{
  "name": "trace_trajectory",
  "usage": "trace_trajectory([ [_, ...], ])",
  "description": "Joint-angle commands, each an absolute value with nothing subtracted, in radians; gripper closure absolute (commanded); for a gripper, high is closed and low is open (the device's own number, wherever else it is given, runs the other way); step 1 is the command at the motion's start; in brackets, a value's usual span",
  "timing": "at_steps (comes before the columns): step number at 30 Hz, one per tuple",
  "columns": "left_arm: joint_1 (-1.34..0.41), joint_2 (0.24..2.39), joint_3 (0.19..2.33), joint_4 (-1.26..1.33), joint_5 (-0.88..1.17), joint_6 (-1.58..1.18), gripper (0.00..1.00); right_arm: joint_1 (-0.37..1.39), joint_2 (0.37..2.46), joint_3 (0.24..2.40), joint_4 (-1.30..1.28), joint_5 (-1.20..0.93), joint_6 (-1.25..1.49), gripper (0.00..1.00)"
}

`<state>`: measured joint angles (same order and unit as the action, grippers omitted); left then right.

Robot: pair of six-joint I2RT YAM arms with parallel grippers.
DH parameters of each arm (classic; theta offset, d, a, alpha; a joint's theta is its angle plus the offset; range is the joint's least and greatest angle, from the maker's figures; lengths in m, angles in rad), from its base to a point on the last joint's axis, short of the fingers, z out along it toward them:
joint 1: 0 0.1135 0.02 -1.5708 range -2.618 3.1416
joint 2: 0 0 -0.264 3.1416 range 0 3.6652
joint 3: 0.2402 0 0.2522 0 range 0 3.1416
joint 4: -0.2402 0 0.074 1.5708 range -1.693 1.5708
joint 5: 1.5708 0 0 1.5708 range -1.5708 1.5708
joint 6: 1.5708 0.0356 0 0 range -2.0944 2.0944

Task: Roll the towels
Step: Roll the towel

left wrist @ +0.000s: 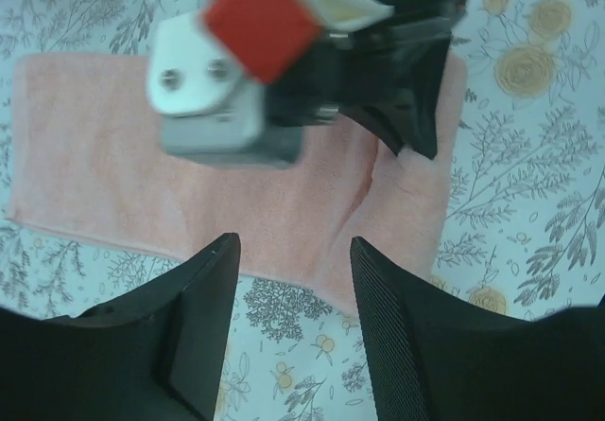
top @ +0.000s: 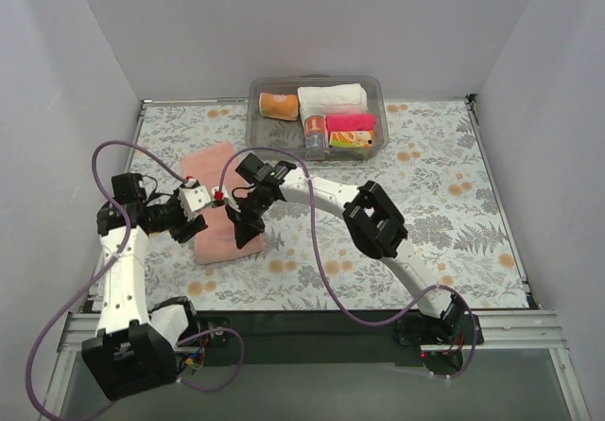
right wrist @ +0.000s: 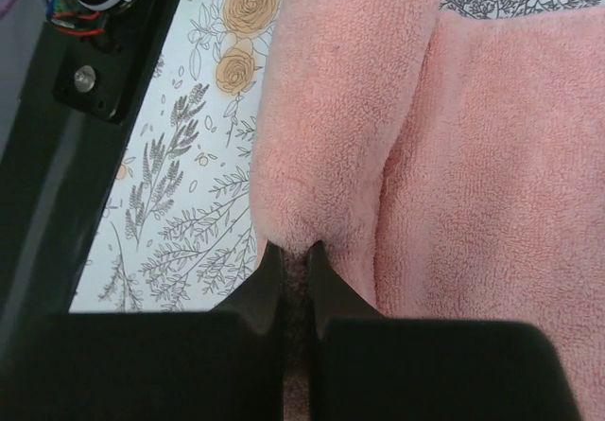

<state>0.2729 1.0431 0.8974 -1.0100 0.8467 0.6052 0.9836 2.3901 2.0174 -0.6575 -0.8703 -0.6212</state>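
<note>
The salmon-pink towel (top: 210, 199) lies flat on the floral table, left of centre. It also shows in the left wrist view (left wrist: 104, 156) and the right wrist view (right wrist: 492, 203). My right gripper (top: 248, 228) is shut on a pinched fold at the towel's near right edge (right wrist: 295, 249), and the edge is lifted into a hump. My left gripper (top: 191, 232) is open and empty, with its fingertips (left wrist: 295, 260) over the towel's left edge. A small teal-red-white patterned cloth (top: 315, 133) sits in the bin.
A clear plastic bin (top: 378, 95) at the back centre holds an orange roll (top: 279, 106), a white rolled towel (top: 333, 96), a hot-pink roll (top: 350, 121) and a yellow patterned piece (top: 351, 139). White walls enclose the table. Purple cables loop off both arms.
</note>
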Motion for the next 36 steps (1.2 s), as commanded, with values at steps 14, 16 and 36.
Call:
trace_trajectory([
  [14,-0.067,0.902,0.657,-1.062,0.543,0.953,0.43,0.980,2.597,2.141,-0.816,-1.000,-0.402,0.99],
  [16,-0.109,0.946,0.654,-1.042,0.523,0.930,0.43,0.973,2.606,2.154,-0.815,-1.008,-0.390,0.99],
  [36,-0.293,1.302,0.627,-0.980,0.298,0.775,1.00,0.841,2.553,2.194,-0.759,-1.032,-0.233,0.71],
])
